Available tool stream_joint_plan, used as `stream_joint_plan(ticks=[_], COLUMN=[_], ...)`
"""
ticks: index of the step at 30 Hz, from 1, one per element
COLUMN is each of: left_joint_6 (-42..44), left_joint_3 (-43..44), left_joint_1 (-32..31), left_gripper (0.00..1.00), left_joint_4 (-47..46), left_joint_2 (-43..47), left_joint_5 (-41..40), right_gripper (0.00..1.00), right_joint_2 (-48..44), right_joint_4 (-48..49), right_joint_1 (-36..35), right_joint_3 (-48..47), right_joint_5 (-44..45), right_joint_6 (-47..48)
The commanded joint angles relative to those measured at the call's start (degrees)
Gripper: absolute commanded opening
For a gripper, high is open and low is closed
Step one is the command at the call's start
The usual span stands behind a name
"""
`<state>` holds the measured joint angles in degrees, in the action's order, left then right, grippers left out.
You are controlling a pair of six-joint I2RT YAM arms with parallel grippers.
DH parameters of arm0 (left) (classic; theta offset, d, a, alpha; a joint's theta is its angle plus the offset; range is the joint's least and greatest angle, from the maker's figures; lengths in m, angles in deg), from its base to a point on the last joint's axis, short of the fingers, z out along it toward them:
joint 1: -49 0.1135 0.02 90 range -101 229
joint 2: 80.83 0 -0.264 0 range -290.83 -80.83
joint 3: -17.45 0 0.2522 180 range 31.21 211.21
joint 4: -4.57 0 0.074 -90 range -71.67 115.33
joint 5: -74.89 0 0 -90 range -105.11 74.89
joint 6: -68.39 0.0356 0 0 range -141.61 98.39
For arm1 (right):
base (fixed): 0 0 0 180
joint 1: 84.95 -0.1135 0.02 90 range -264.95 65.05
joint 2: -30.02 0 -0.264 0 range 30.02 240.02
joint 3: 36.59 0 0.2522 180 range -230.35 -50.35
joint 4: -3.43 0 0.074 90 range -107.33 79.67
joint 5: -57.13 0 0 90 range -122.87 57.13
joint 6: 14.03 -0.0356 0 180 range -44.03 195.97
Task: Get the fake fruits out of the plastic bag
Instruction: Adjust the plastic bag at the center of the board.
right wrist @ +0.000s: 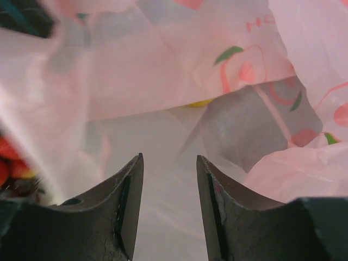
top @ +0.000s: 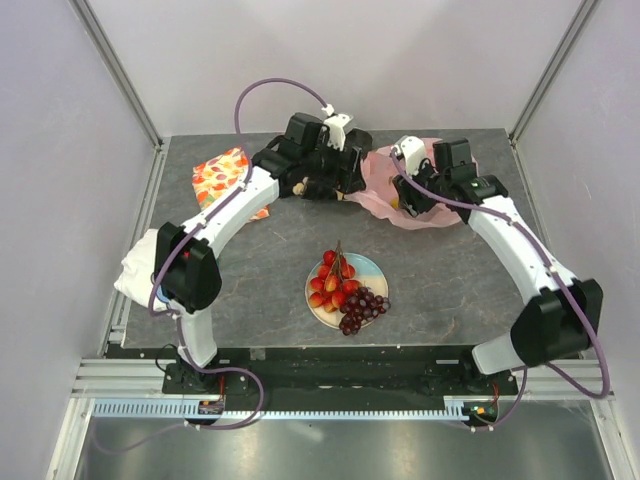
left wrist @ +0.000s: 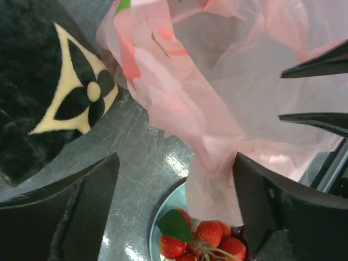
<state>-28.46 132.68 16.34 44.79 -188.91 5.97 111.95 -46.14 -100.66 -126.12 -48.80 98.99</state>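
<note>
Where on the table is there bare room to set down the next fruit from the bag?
Bare tabletop lies right of the plate, up to the right arm, and left of it toward the left arm. A bare strip runs between plate and plastic bag. The far side is crowded: bag, orange cloth, left end effector and right end effector.

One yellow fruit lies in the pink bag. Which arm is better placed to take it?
Probably right: the right gripper is open inside the plastic bag, facing the yellow fruit. The left gripper is open at the bag's edge.
</note>
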Motion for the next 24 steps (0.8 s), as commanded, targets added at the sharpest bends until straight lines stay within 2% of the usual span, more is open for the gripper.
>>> stream_joint_plan(ticks=[1,2,3,4,5,7,11,15,19,24], left_joint_6=[-2.74,-1.68,0.07,0.43,0.78,3.24,8.86,13.69,17.13,16.88], left_joint_3=[4.26,4.17,3.39,2.69,1.72,-1.7,-10.13,-19.53,-22.54,-21.49], left_joint_1=[-1.17,-1.43,-1.96,-2.05,-2.14,-2.75,-3.98,-5.47,-6.8,-7.32], left_gripper=[0.73,0.4,0.18,0.06,0.02,0.02,0.02,0.02,0.02,0.02], left_joint_4=[-2.73,-2.81,-2.82,-2.82,-2.73,-2.64,-2.47,-0.62,-0.62,-1.23], left_joint_2=[-2.23,-1.97,-1.45,0.3,1.62,4.17,15.22,21.84,21.77,19.39], left_joint_5=[1.5,1.94,2.12,2.21,2.82,3.7,4.4,5.38,2.74,-0.69], right_gripper=[0.5,0.51,0.5,0.5,0.5,0.5,0.5,0.5,0.51,0.51], right_joint_2=[3.58,3.85,3.68,3.33,2.11,0.0,-10.18,-13.82,-10.14,2.69], right_joint_4=[7.25,7.25,6.47,5.67,4.54,1.72,-3.03,-7.51,-4.28,0.38], right_joint_1=[1.64,1.9,2.17,2.34,2.34,2.34,2.35,2.34,2.43,1.91], right_joint_3=[0.09,0.09,0.44,0.79,2.01,5.43,12.56,16.61,12.77,4.5], right_joint_5=[6.33,7.47,8.36,10.28,10.99,12.83,12.06,11.0,6.26,3.0], right_joint_6=[-6.41,-6.85,-6.77,-6.59,-6.07,-5.8,-5.01,-2.29,-1.58,-3.07])
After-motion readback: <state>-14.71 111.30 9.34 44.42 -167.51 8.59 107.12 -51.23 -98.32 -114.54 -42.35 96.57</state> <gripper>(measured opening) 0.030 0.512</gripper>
